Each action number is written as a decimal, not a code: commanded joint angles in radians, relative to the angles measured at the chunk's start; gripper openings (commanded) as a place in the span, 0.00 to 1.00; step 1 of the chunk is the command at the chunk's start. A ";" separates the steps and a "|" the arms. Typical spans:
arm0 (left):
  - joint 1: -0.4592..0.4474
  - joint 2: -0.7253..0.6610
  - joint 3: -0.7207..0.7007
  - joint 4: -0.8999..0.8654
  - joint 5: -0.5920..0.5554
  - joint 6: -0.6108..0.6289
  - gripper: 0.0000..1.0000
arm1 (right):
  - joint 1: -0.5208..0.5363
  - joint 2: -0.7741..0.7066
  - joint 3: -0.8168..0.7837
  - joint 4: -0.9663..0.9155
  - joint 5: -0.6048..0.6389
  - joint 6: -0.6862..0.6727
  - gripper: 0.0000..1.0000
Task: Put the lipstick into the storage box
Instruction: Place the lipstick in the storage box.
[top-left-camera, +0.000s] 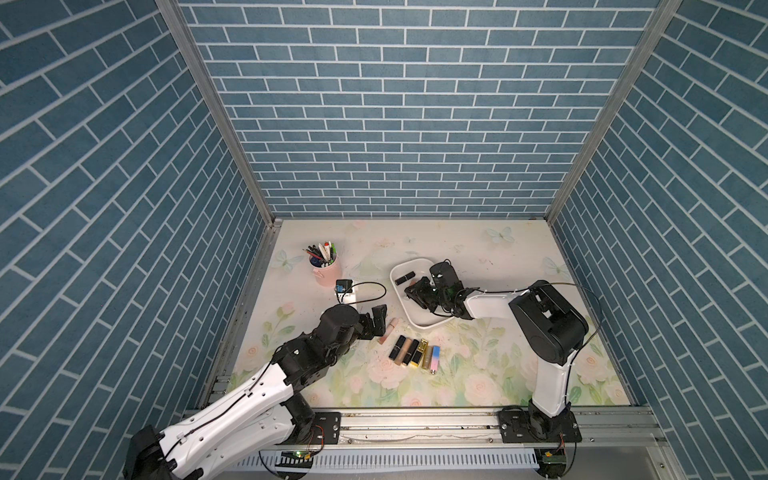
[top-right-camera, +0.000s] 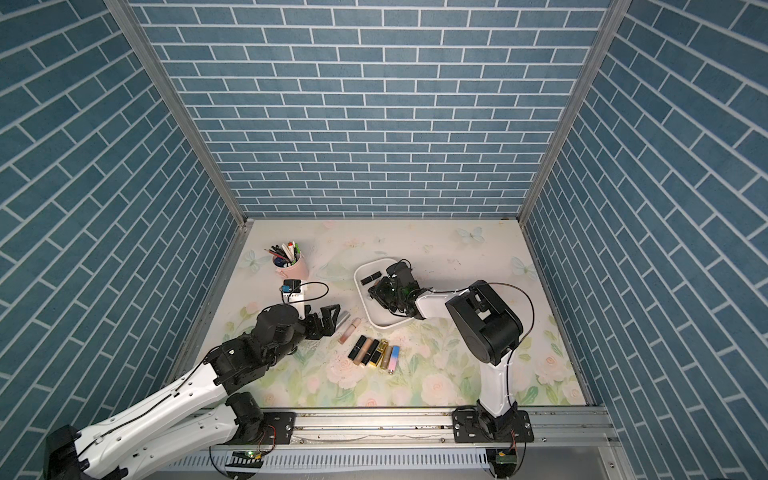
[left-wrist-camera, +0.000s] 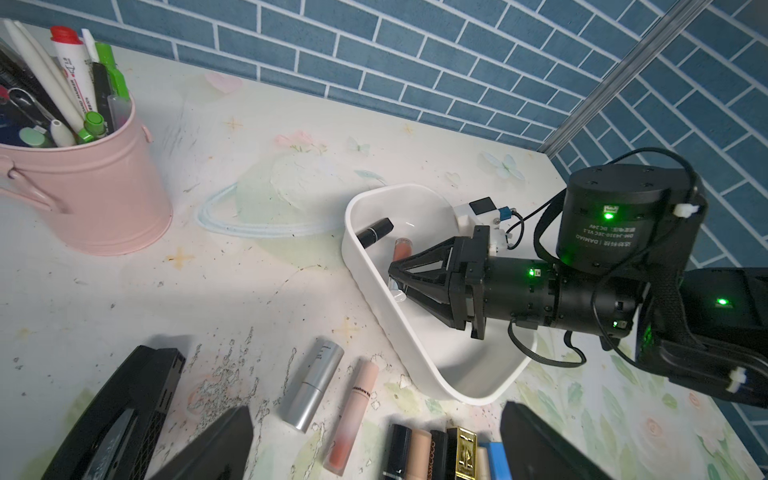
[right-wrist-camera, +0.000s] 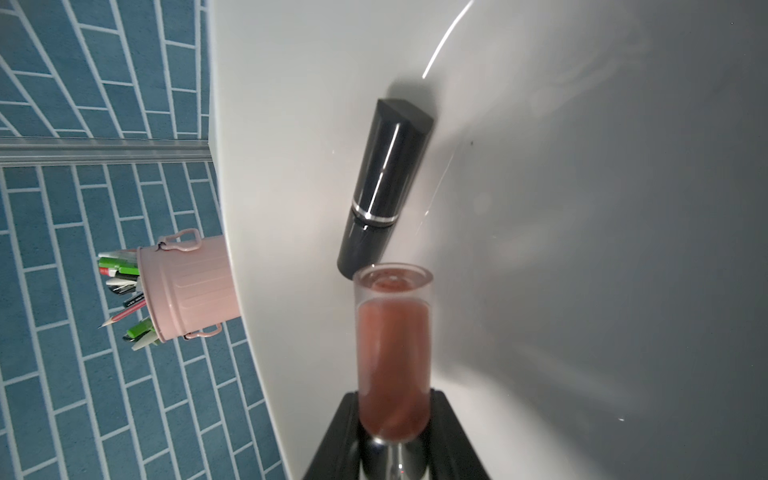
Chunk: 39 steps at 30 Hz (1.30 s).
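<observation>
held lipstick (right-wrist-camera: 392, 353): clear tube of reddish-brown gloss, inside the storage box, pinched at its lower end by the right claw – whether it touches the floor of the box I cannot tell
right claw (left-wrist-camera: 399, 280): nearly closed, clamped on the held lipstick, reaching in over the box's rim
black lipstick (right-wrist-camera: 384, 187): lying on the box floor, one end just beside the held tube's free end
storage box (left-wrist-camera: 482, 388): white tub on the desk (top-left-camera: 478, 257)
left claw (top-left-camera: 376, 321): spread wide, holding nothing – high over the desk
silver lipstick (left-wrist-camera: 313, 382) and pink tube (left-wrist-camera: 353, 415): lying side by side on the desk below and ahead of the left claw's fingers
row of lipsticks (top-left-camera: 415, 353): packed together, just in front of the box
pen cup (top-left-camera: 326, 270): pink, upright, well apart from the box
</observation>
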 joint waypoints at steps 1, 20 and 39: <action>-0.006 -0.009 -0.014 -0.020 -0.018 0.007 1.00 | -0.006 0.027 0.032 0.015 -0.003 0.028 0.21; -0.006 -0.039 -0.025 -0.036 -0.023 -0.010 1.00 | -0.013 0.088 0.081 0.020 -0.008 0.031 0.34; -0.006 -0.041 -0.041 -0.054 -0.032 -0.034 1.00 | -0.028 0.080 0.110 0.046 -0.051 -0.002 0.57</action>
